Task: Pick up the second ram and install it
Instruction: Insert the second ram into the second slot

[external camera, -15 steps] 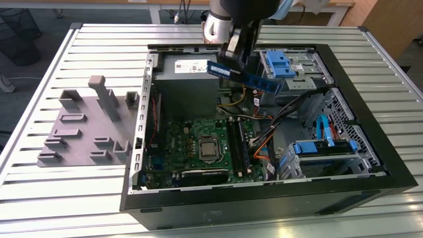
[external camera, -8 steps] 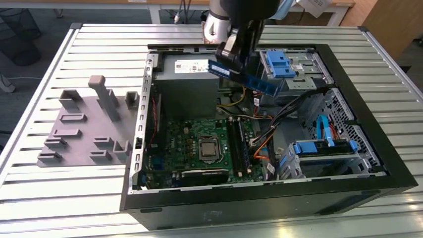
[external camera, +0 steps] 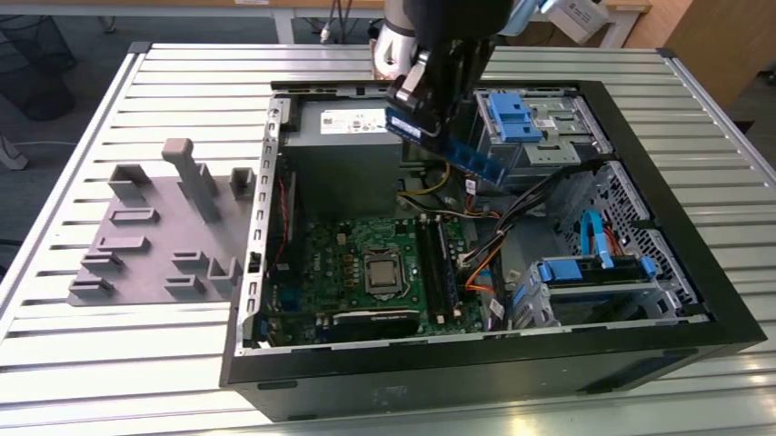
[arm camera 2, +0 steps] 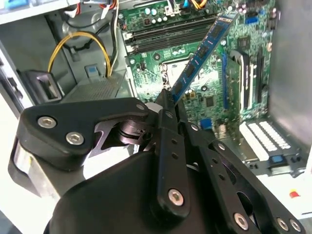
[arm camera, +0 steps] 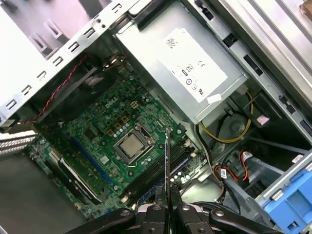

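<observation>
While fingers (external camera: pixel 424 113) clamp the second ram (external camera: pixel 467 156), open computer case (external camera: pixel 485 363) below, slatted metal table (external camera: pixel 73 345), grey holder (external camera: pixel 158 227) beside.

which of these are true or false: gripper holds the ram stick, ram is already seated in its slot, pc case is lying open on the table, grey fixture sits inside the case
The gripper holds the ram stick: true.
The stick is already seated in its slot: false; it hangs tilted above the motherboard.
The pc case lies open on the table: true.
The grey fixture sits inside the case: false; it lies on the table outside, toward the exterior view's left.
</observation>
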Robot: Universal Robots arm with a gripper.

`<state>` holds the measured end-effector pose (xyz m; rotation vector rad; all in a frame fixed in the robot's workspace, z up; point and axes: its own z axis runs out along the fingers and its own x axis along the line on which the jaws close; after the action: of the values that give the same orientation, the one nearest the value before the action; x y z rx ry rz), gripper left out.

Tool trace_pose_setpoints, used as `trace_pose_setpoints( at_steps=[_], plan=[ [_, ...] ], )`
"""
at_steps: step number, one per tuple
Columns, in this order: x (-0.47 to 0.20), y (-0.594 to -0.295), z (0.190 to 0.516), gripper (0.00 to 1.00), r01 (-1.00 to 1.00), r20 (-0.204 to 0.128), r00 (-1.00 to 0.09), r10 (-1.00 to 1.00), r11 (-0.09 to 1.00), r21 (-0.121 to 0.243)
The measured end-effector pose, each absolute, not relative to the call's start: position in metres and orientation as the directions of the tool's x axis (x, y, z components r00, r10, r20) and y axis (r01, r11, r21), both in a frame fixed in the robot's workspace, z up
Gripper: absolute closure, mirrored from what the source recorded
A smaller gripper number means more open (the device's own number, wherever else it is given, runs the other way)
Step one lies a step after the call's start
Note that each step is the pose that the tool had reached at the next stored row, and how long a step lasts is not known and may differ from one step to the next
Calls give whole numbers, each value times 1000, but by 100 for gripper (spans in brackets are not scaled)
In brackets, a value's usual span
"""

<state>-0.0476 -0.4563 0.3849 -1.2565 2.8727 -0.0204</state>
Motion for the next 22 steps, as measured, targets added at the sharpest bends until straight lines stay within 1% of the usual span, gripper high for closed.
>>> trace_pose_setpoints(
  at_steps=[11, 22],
  plan=[
    [-48, -456, 383, 86, -595, 0, -803, -595, 803, -14],
    [-48, -456, 382, 86, -560, 0, -828, -560, 828, -14]
  ],
)
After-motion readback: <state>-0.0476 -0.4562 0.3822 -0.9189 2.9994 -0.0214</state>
